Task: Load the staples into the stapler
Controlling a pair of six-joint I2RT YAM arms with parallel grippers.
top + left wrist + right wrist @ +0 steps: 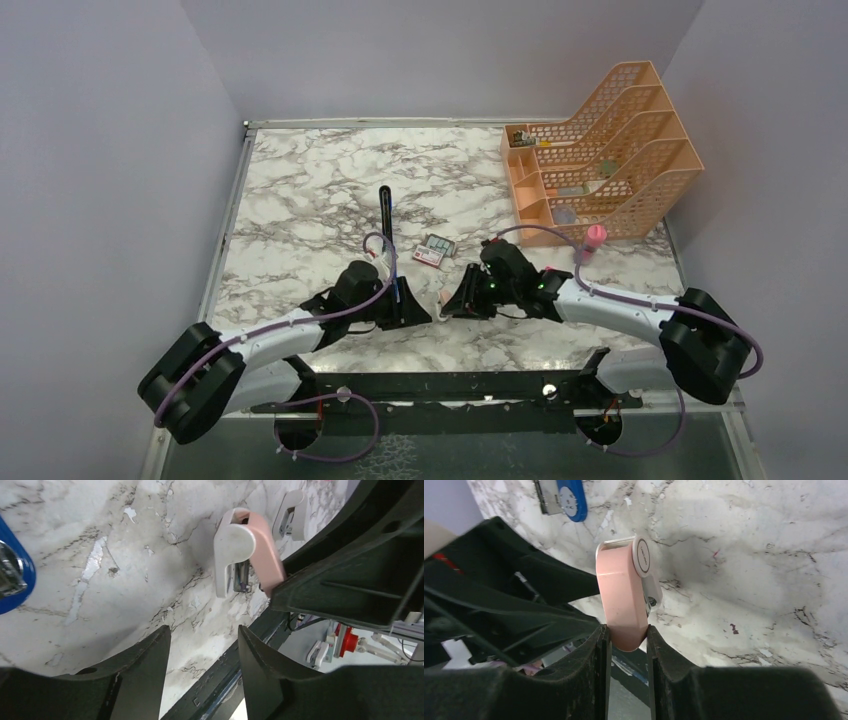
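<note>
The blue stapler lies on the marble with its black top arm swung open toward the far side. Its blue end shows at the left edge of the left wrist view and at the top of the right wrist view. My left gripper is open just right of the stapler, with nothing between its fingers. The staples box, pink and white with a grey tray, lies behind both grippers. My right gripper is shut on a pink-and-white stapler-like device.
An orange desk organiser stands at the back right, and a pink highlighter stands upright in front of it. A small white piece with a metal part lies just beyond the pink device. The table's black front rail runs close in front of both grippers.
</note>
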